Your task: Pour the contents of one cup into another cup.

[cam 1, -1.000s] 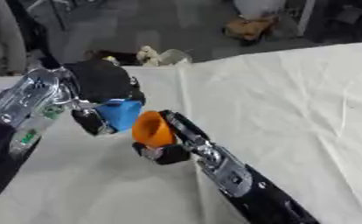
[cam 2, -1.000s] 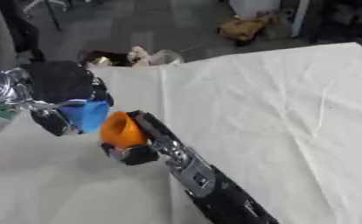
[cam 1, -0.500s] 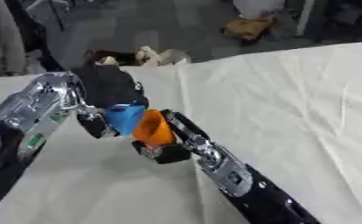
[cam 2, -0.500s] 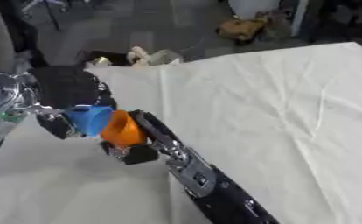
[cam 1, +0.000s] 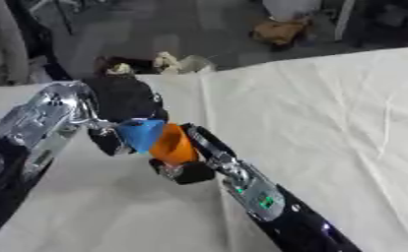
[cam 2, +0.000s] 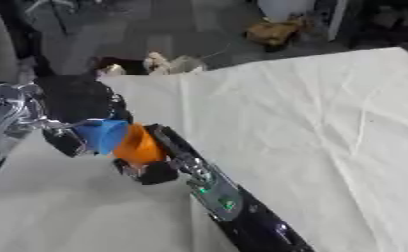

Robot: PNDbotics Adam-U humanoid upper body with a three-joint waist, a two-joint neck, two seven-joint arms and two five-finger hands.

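A blue cup (cam 1: 142, 135) lies tipped on its side in my left hand (cam 1: 119, 109), whose fingers curl round it; its wide mouth points right. An orange cup (cam 1: 172, 144) is held in my right hand (cam 1: 187, 169), also tilted, its mouth turned left toward the blue cup. The two cups touch or nearly touch rim to rim above the white-clothed table (cam 1: 328, 128). I cannot see inside either cup. My left arm comes in from the left edge, my right arm from the bottom.
The white cloth has creases and stretches to the right and front. Beyond the table's far edge is a dark floor with a pale heap (cam 1: 169, 62) and a brown object (cam 1: 278, 30). A person's sleeve (cam 1: 0, 44) shows at far left.
The blue cup has tipped further over and closed in on the orange cup. The left hand has shifted slightly right; the view has not shifted.
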